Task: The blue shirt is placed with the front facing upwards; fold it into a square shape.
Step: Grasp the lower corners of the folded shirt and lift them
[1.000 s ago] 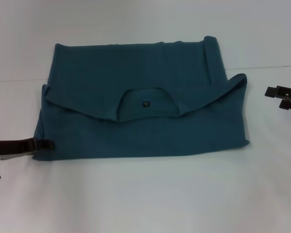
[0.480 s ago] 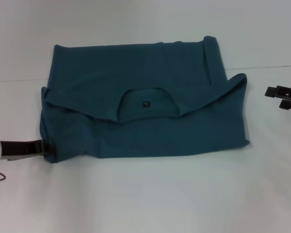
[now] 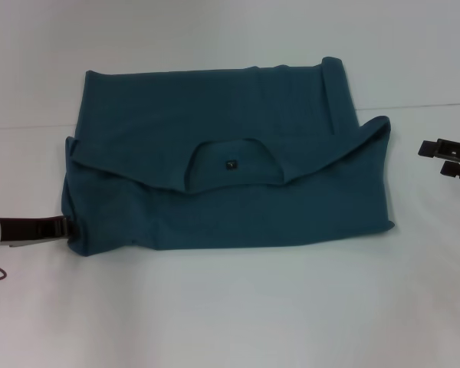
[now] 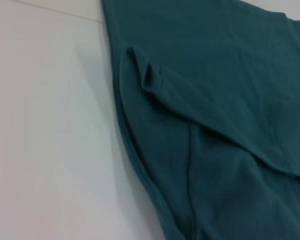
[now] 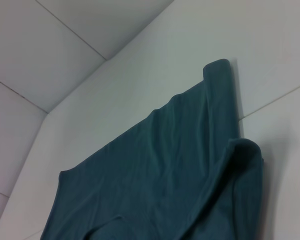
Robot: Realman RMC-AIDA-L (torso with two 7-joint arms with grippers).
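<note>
- The blue shirt (image 3: 230,176) lies partly folded at the middle of the white desk (image 3: 230,314), a broad rectangle, wider than it is deep.
- Its near half is doubled over the rest; the round neck opening (image 3: 231,163) with a small dark label (image 3: 231,163) sits at the centre, facing up.
- A rolled fold of cloth stands at the shirt's 1 o'clock corner (image 3: 333,77), and a raised flap at 3 o'clock (image 3: 376,134).
- The left claw (image 3: 67,228) is low on the desk at the shirt's 8 o'clock corner, its dark tip touching the cloth's edge; it is nearly shut, but I cannot tell whether it grips the cloth.
- In the left wrist view the shirt (image 4: 215,110) fills most of the picture, layered edges stacked along its border and a small pucker (image 4: 150,77) near the side hem.
- The right claw (image 3: 447,159) hangs at 3 o'clock, well apart from the shirt, its dark fingers parted and holding nothing.
- The right wrist view shows the rolled corner (image 5: 220,70) and the flap (image 5: 245,155) against the pale desk.
</note>
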